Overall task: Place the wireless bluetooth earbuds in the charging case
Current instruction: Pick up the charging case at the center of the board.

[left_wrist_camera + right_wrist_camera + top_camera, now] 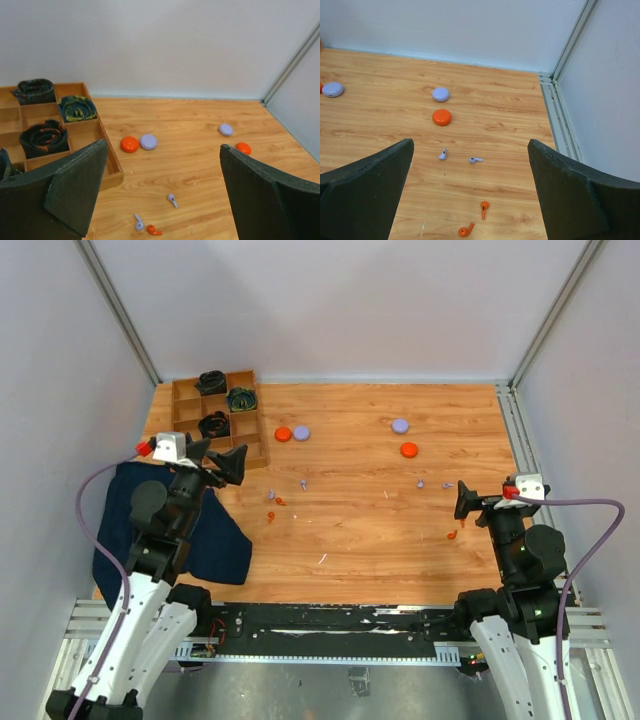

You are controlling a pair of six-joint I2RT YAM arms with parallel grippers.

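The left hand [216, 462] and right hand [472, 502] both hang spread wide, pinching nothing; lavender earbuds [442, 154] and orange earbuds [484, 209] lie loose on the table [360, 540].

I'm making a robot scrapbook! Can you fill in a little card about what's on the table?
left tool: open, empty
right tool: open, empty
earbuds: orange-red and lavender, loose on the table
round cases: two orange-red, two lavender, farther back
wooden tray: far left, four black coiled bundles inside
dark blue cloth: near left edge
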